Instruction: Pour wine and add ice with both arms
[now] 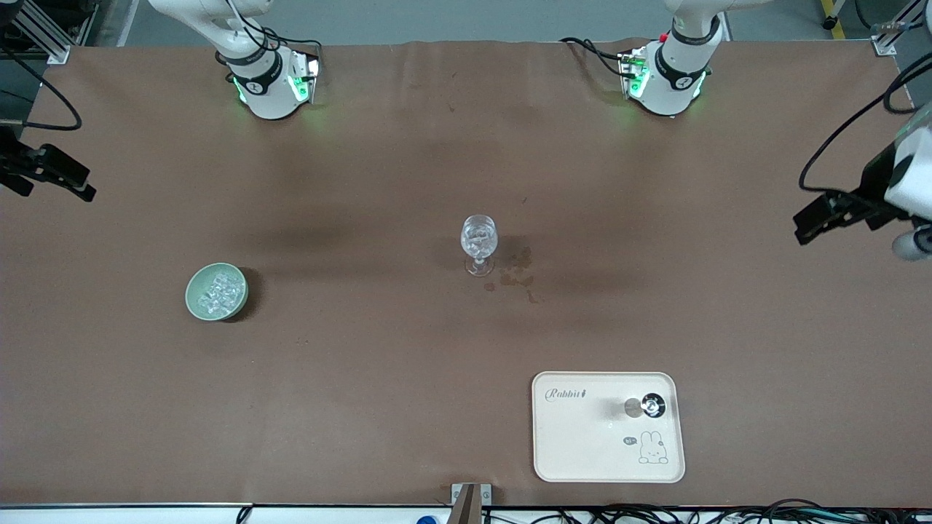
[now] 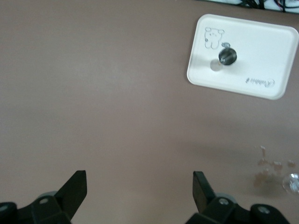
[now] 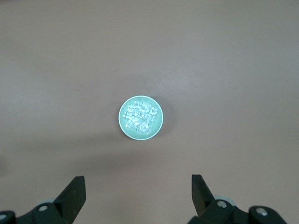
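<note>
A pale green bowl (image 1: 194,300) holding several clear ice cubes (image 1: 218,290) stands toward the right arm's end of the table. It also shows in the right wrist view (image 3: 121,123), with the ice (image 3: 140,116) in it. A clear stemmed glass (image 1: 479,247) stands upright mid-table with glinting clear pieces in its cup. My right gripper (image 3: 138,189) (image 1: 54,182) is open and empty, high over bare table beside the bowl. My left gripper (image 2: 140,186) is open and empty, high over the left arm's end of the table (image 1: 815,218). No wine bottle is in view.
A cream rabbit-print tray (image 1: 582,444) lies near the front edge, with a small dark round-topped object (image 1: 652,405) on it; both show in the left wrist view (image 2: 252,86) (image 2: 227,56). Wet stains (image 1: 513,276) mark the brown cloth beside the glass.
</note>
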{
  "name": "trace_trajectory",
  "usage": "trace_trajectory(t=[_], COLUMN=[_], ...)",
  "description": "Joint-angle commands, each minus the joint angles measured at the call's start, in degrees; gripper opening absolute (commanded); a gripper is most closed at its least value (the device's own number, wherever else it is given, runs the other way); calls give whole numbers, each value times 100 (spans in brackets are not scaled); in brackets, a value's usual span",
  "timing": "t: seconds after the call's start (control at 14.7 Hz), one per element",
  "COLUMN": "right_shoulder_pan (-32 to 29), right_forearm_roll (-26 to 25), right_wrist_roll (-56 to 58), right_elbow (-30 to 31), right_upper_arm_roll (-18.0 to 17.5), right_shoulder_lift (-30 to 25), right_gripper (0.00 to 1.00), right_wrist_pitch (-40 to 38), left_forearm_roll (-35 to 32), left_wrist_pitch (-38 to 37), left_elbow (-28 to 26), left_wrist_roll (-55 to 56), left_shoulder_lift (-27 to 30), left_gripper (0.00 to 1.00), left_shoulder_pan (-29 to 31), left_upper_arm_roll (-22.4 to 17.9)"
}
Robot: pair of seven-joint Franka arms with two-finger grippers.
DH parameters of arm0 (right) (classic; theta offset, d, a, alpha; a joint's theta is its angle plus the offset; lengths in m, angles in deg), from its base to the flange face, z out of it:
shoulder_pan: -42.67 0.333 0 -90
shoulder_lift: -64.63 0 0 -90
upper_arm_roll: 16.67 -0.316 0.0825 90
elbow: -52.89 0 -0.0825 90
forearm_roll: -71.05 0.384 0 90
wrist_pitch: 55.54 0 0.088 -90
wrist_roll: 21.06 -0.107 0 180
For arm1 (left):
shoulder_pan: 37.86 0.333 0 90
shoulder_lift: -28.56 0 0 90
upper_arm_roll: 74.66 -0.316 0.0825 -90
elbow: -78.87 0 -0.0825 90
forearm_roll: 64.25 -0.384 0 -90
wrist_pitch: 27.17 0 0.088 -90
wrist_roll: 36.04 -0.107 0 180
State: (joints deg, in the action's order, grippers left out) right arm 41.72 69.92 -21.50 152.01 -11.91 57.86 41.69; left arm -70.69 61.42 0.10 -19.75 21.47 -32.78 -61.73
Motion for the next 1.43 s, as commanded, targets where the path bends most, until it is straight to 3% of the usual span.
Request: trace_trajectory(t=[0.0, 0.48, 1.36], right_shoulder_pan=[-151, -133, -81], right_forearm_roll=[-63, -54, -54], right_wrist_roll=[114, 106, 114], right_elbow=[-436, -525, -464], right_upper_arm_roll=[-98, -98, -125], right_shoulder_lift=[333, 501, 501], right_gripper=[100, 100, 100], right_wrist_pitch=[-37, -29, -37], left_forearm_roll=[396, 643, 679], left_wrist_pitch=[79, 237, 176], left_elbow=[-1033, -1905, -1650], left_wrist_roll=[-346, -328, -1084], left_shoulder_lift=[944, 1693, 1482], left_gripper=[100, 100, 100], left_shoulder_pan=[-278, -437, -393], left_upper_arm_roll=[-528, -669, -608])
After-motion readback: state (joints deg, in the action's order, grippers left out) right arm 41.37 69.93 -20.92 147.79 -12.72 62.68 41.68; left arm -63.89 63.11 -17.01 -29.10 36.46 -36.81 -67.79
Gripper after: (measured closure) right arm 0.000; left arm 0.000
